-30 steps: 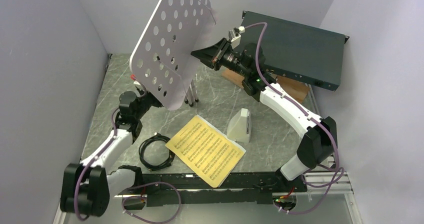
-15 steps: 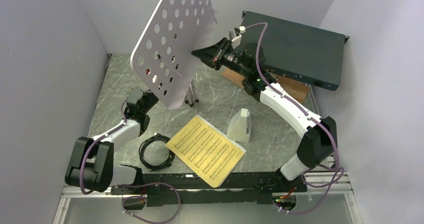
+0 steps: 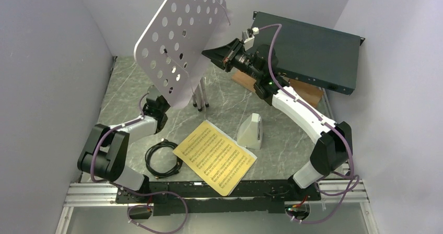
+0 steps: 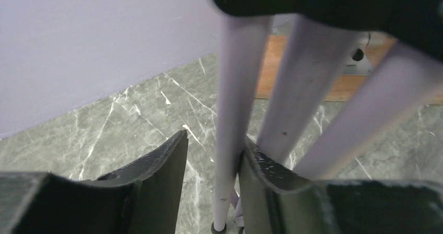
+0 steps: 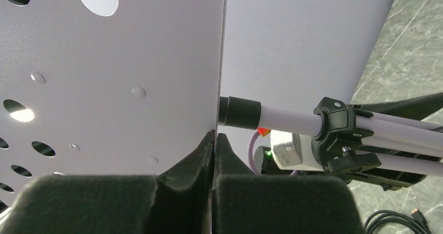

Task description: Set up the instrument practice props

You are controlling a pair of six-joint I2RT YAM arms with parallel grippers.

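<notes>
Top view, clock read from table [image 3: 125, 82] centre.

**Layout.** The music stand [image 3: 180, 41] is at 11 o'clock. Its perforated desk is tipped over toward 10 o'clock, and its silver legs [image 3: 199, 95] are bunched close together rather than spread. We cannot tell whether the feet rest on the marble. The sheet-music pages [image 3: 214, 158] lie flat at 6 o'clock. The metronome [image 3: 251, 131] stands upright at 4 o'clock, just beside the pages and apart from them. The black cable [image 3: 163, 160] is at 8 o'clock and the dark-green box [image 3: 308, 51] at 2 o'clock.

**Right gripper** [image 3: 205, 53]. In the wrist view [image 5: 215, 136] it is clenched on the thin edge of the desk, with the plate pinched between both pads.

**Left gripper** [image 3: 156, 104]. In the wrist view [image 4: 214, 140] the jaws straddle one leg [image 4: 230, 114]. One pad touches the tube and the other stands off with a visible gap, so this is not yet a grasp.

**Step, as we judge it.** We take this to be securing the leg so the tripod can be opened and the stand righted. Pages and metronome are not yet placed.

**Risks.**
- The desk is held only by an edge pinch. The tilted weight could make the plate pivot or slide out of the pads.
- The left jaws close unevenly, which may shove the leg sideways and twist the stand against the right grip.
- With the legs unspread, the stand would likely topple toward 10 o'clock if released.
- A slipping leg could sweep into the pages or the metronome.
</notes>
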